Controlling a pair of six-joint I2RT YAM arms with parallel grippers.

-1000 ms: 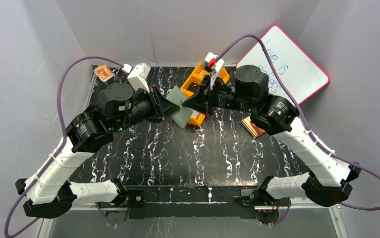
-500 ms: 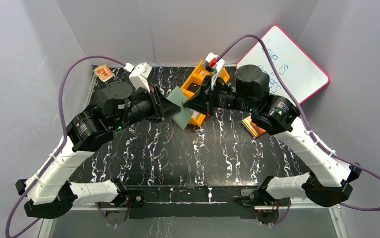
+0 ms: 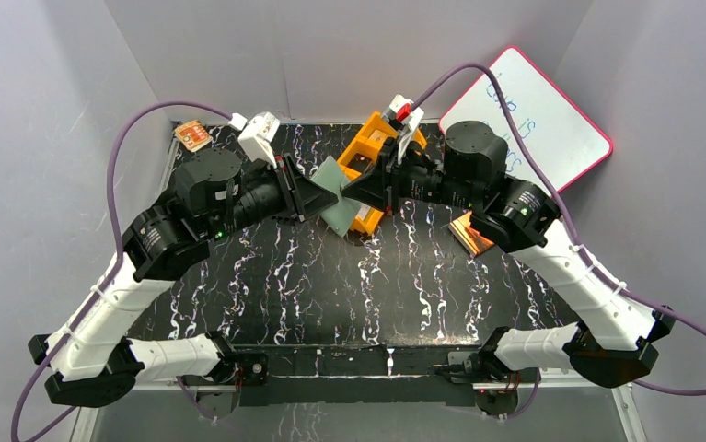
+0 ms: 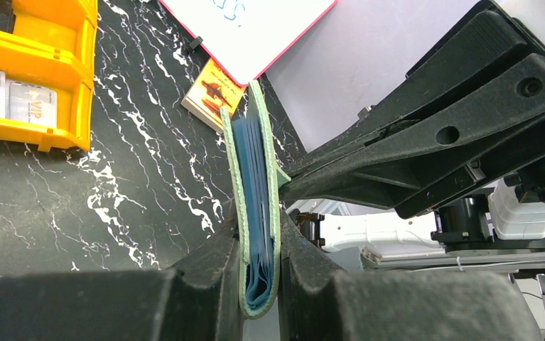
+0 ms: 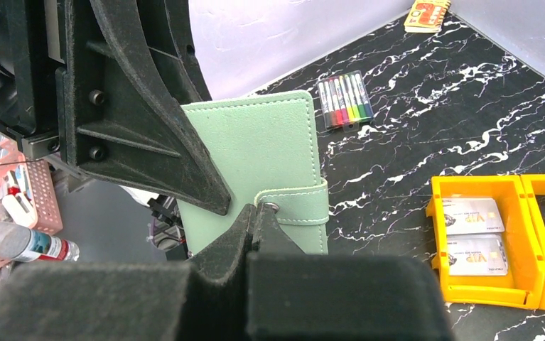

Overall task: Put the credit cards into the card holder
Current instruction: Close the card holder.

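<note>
Left gripper [image 4: 258, 238] clamps the closed card holder [image 4: 256, 156] at its spine; right gripper [image 5: 254, 213], jaws pressed together, pinches the snap tab [image 5: 299, 202], whose tip is hidden.

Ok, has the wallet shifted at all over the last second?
No. In the top view the wallet sits in the same spot against the near left corner of the tray as before, with no visible drift either way.
</note>
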